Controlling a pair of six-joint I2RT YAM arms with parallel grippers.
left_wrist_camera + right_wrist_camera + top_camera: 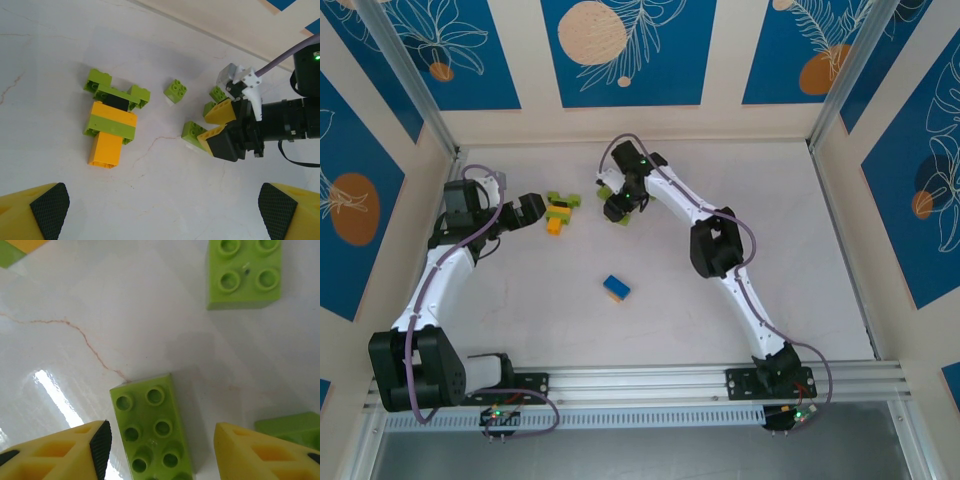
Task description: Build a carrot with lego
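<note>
The left arm (445, 275) is bending up from seven o'clock, and the left pincer (535, 208) is pointing toward three o'clock, jaws standing wide apart. The right arm (745, 295) is arching from five o'clock toward eleven; the right pincer (617, 210) is pointing downward, jaws standing partly apart.

The white table (800, 250) is lit brightly and evenly from overhead in all three views, and colours are rendered cleanly. Only soft, short shadows are cast: a faint grey one is seen under the right arm (720, 250) in the top view, and a pale one beside the long green brick (152, 430) in the right wrist view. A white streak of glare (55, 397) is reflected off the glossy surface there. In the left wrist view the stacked bricks (112, 122) are rendered sharply, while the yellow fingertips (47, 205) at the lower corners are slightly soft.
</note>
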